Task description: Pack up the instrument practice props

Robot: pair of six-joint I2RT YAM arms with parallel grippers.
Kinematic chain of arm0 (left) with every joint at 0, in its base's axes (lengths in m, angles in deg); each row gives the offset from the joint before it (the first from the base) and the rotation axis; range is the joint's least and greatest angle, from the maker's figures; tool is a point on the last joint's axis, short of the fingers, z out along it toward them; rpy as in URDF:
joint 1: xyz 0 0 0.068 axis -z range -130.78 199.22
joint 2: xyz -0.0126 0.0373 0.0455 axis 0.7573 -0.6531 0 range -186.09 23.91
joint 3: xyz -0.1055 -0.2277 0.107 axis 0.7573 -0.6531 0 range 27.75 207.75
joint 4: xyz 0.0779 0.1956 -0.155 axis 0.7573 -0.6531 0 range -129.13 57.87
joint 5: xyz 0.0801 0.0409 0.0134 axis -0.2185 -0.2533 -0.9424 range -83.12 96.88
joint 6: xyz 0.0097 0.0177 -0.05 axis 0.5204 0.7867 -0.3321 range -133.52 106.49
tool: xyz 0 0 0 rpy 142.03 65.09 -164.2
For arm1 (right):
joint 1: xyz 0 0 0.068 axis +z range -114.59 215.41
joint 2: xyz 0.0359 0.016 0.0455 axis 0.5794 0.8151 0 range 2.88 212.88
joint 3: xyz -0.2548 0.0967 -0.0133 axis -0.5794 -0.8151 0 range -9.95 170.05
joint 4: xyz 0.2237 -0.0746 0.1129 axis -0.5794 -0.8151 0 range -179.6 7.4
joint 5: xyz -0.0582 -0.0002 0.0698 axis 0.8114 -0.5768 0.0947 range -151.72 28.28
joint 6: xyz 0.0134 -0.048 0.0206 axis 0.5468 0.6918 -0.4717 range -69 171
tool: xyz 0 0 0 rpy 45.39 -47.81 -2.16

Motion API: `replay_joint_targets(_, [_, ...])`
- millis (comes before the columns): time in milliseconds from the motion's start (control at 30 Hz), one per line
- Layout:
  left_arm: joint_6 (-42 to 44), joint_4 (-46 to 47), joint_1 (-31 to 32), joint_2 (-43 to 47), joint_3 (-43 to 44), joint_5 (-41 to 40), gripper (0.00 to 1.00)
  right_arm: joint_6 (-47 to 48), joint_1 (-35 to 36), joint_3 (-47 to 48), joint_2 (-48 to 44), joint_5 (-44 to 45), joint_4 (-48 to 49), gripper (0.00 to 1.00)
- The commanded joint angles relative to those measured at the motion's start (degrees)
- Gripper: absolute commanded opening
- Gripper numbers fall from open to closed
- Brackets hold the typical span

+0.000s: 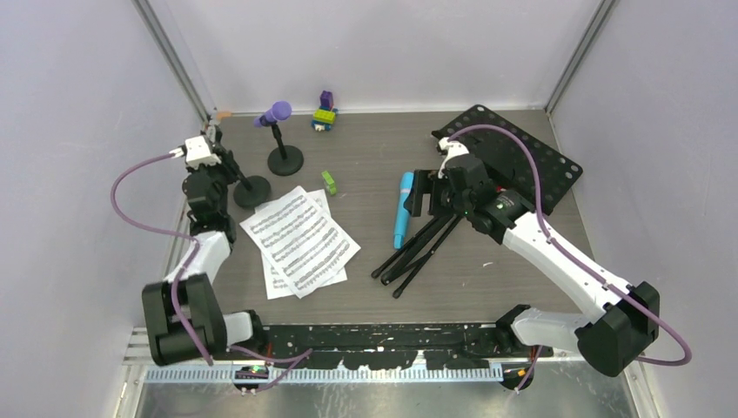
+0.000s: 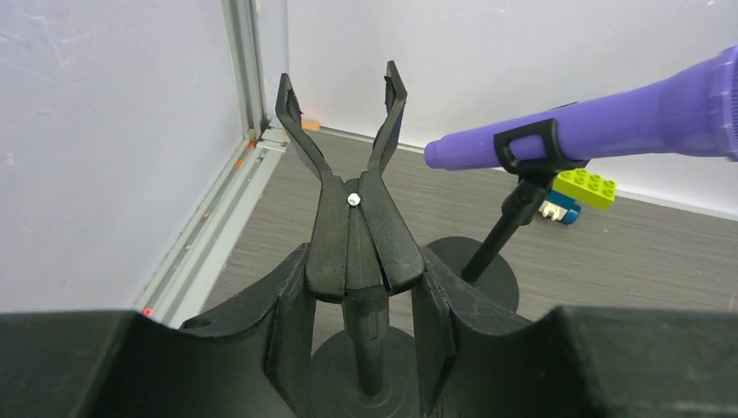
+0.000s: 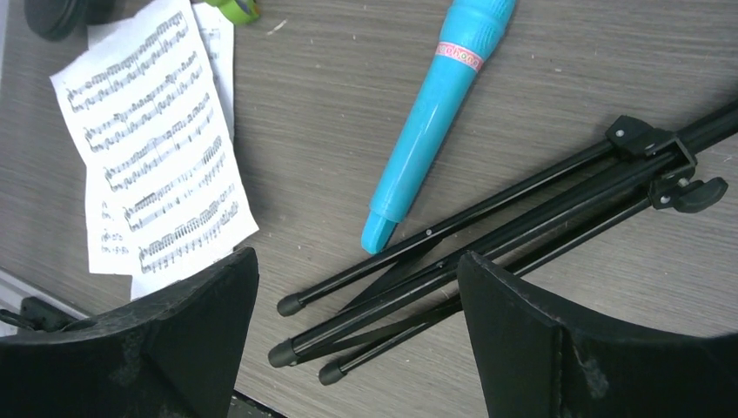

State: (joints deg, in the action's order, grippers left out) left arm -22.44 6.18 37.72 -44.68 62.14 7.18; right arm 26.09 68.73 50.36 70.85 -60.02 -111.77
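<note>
Black plastic grips black plastic: the left gripper (image 2: 359, 283) is pinched on the clip body of an empty mic holder (image 2: 361, 235), whose prongs stand upright above the fingers. Just behind it, the second mic holder (image 2: 509, 218) carries the purple microphone (image 2: 600, 126), which lies nearly level. Toy bricks (image 2: 585, 187) sit beyond by the back wall. The right gripper (image 3: 357, 261) hangs wide apart, holding nothing, above the folded tripod legs (image 3: 487, 226) of the music rack (image 1: 557, 170), which lies flat on the table (image 1: 383, 148). The cyan microphone (image 3: 435, 113) lies just beside the legs. The sheet-music pages (image 3: 148, 139) are fanned out farther left.
</note>
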Motion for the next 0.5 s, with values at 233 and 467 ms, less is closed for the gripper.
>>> replay_joint_targets(233, [9.5,33.1,-0.9,-14.9,6.5,3.7,0.0,-0.1,0.2,-4.0,0.5,-6.5,4.1,0.89])
replay_joint_targets(467, [17.0,33.9,-0.9,-20.7,11.2,2.2,0.18,0.3,0.2,-4.1,1.6,-7.4,4.8,0.89])
